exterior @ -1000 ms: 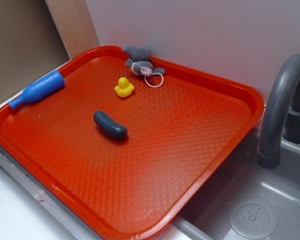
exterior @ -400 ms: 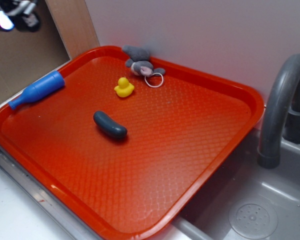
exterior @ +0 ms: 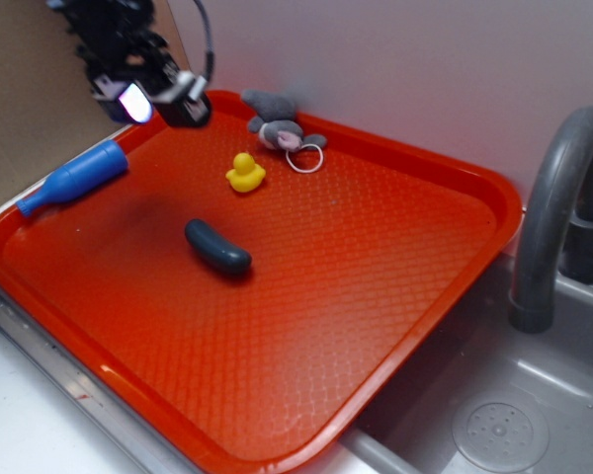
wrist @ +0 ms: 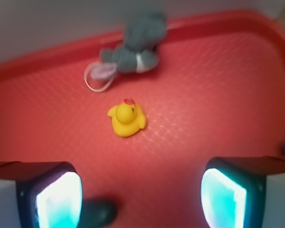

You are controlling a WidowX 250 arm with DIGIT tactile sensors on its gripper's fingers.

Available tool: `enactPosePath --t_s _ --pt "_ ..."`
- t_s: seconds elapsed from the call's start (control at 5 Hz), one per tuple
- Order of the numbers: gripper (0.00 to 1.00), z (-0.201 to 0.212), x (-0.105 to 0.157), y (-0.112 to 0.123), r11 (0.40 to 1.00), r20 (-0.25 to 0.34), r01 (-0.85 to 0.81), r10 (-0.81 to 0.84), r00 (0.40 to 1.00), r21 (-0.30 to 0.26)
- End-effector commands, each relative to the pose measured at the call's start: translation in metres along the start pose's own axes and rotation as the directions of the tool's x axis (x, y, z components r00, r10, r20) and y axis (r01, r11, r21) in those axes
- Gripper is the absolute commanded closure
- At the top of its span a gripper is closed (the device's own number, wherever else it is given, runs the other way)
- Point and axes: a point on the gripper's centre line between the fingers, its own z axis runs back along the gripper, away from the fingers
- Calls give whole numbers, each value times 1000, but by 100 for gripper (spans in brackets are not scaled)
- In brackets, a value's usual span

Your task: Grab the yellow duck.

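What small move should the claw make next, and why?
Probably advance toward the yellow duck and descend. The claw hangs open above the red tray's back-left part, and the wrist view shows the duck ahead, between the fingers, short of the plush mouse.

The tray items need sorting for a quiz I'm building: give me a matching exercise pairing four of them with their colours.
Things:
1. duck
2. bottle
3. plush mouse
4. tray

Colours:
A. blue
B. red
C. yellow
D. grey

Pairs: 1-C, 2-A, 3-D, 4-B
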Motion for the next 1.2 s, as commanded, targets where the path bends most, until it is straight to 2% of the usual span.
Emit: enactPosePath --t_s 0.0,0.2,0.4,0.6,1.0 --pt "0 -41 31 -20 999 22 35 -34 999 -36" --pt "0 -56 37 -27 996 -9 79 -80 997 -42" --pt "0 -67 37 -29 998 -23 64 -64 998 -11" --pt "100 -73 32 -30 994 -36 67 -65 997 81" --pt "100 -76 17 -34 987 -68 96 -87 994 128"
